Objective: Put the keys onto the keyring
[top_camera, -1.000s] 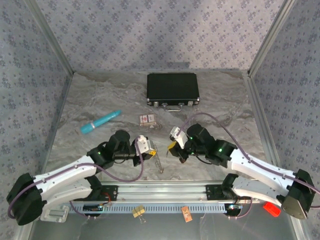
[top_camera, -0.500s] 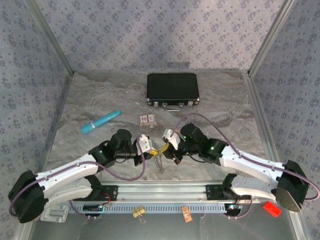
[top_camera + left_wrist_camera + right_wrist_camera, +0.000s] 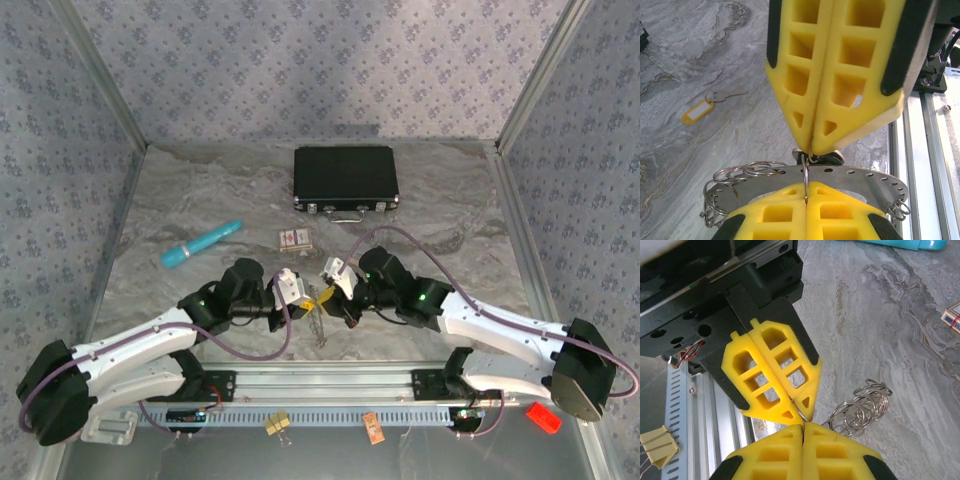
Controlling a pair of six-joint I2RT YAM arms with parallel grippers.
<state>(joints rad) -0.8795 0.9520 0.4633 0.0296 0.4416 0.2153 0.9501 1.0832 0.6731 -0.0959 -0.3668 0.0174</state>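
Threading begun, near centre
Left gripper clamps keyring; right gripper, pinched shut, seemingly touches it. No key visibly on yet.

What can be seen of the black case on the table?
The black case is a flat rectangular box, dark all over, with silvery latches and a handle along its near edge. It is shut and lies flat at the far middle of the grey marbled table. Nothing touches it; the small card box lies apart, on its near side.
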